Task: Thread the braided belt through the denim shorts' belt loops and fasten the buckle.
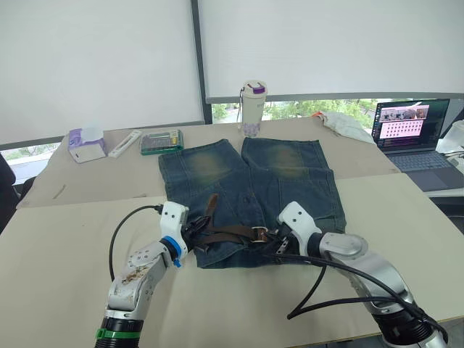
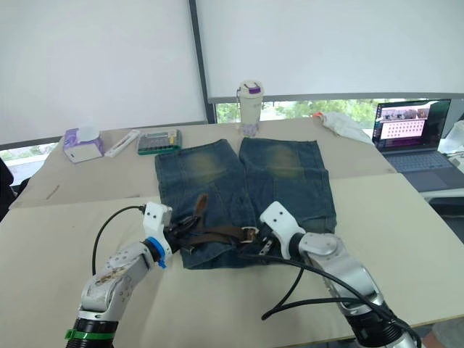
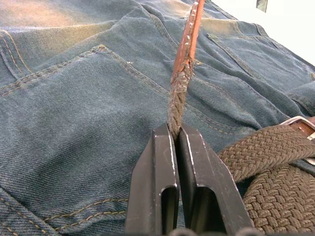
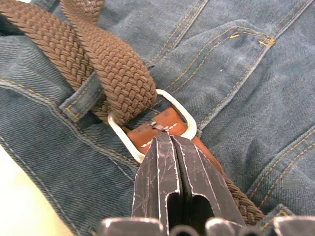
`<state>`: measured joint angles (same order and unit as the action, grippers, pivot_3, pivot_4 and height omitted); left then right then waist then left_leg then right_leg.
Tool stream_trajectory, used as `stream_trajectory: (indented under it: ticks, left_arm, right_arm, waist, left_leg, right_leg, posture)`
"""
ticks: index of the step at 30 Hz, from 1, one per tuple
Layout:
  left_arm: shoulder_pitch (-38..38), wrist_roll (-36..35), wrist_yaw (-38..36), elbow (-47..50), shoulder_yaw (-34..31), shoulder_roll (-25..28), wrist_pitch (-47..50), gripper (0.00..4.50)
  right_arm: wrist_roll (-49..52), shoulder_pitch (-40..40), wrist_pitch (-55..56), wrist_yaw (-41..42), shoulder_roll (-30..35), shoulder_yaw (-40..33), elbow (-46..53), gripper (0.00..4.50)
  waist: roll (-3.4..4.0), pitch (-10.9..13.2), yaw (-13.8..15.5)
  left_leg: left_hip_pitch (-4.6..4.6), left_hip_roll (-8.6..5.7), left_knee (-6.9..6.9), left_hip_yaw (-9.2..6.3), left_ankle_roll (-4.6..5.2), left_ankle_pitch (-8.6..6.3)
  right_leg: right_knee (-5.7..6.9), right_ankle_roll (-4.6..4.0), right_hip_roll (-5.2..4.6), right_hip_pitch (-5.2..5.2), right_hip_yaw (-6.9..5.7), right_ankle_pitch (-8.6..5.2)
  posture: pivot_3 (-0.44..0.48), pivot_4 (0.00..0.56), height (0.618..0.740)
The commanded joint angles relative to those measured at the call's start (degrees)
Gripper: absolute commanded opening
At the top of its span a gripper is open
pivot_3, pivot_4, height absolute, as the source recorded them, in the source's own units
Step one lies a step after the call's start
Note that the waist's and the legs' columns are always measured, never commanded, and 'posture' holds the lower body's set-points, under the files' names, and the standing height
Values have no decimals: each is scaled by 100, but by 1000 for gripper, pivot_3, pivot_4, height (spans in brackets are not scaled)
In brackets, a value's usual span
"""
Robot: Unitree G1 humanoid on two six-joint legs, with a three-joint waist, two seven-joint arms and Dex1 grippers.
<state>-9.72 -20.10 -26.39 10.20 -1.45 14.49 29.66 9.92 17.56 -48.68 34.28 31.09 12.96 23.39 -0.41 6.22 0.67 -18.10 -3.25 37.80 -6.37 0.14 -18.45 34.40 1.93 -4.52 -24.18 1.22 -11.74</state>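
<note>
Denim shorts (image 1: 250, 196) flat on table (image 1: 72, 232) | braided belt (image 1: 232, 233) across waistband | left gripper (image 3: 174, 130) clamped on belt's tip end | right gripper (image 4: 170, 140) pinching leather tab at buckle (image 4: 150, 125)

One pair of denim shorts (image 1: 246, 196) is laid on the table, with one braided belt (image 1: 228, 233) carrying one buckle (image 4: 150, 125), and two belt loops (image 4: 81, 101) can be made out (in the right wrist view). Two grippers are counted, the left gripper (image 3: 175, 135) and the right gripper (image 4: 170, 142). Behind them one cup (image 1: 253, 107), one laptop (image 1: 412, 134), one tissue box (image 1: 86, 143) and one green case (image 1: 161, 141) are seen.
</note>
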Motion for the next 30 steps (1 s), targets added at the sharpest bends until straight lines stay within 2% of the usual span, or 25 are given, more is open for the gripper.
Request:
stream_trajectory:
  ticks: [1, 16, 26, 30]
  left_arm:
    - [-25, 28, -4, 58, 13, 18, -138, 0]
    - [-23, -47, 129, 32, -76, -44, -116, 0]
    - [-167, -620, 908, -197, -1099, -362, 128, 0]
    - [-136, -733, 1037, -213, -1229, -331, 138, 0]
  right_arm:
    - [-37, 139, 137, 12, 6, 29, 32, 29]
    - [-81, 289, 258, 85, -156, 387, -201, 29]
    - [-304, 265, 632, 49, -125, 580, -847, 29]
    - [-340, 212, 726, 73, -100, 639, -935, 29]
  waist:
    - [0, 0, 1]
    - [0, 0, -2]
    - [0, 0, -28]
    - [0, 0, -53]
  left_leg:
    - [0, 0, 0, 0, 0, 0]
    - [0, 1, -1, -2, 0, 0]
    - [3, 5, -2, -1, -7, 4]
    - [5, 7, -4, -1, -12, 4]
  right_leg:
    - [0, 0, 0, 0, 0, 0]
    - [-1, 0, 1, -1, 0, 0]
    - [-1, -1, 4, 0, -1, 1]
    - [-1, -1, 6, 1, 0, 1]
  posture:
    - [0, 150, 740]
    - [0, 150, 740]
    - [0, 150, 740]
    - [0, 150, 740]
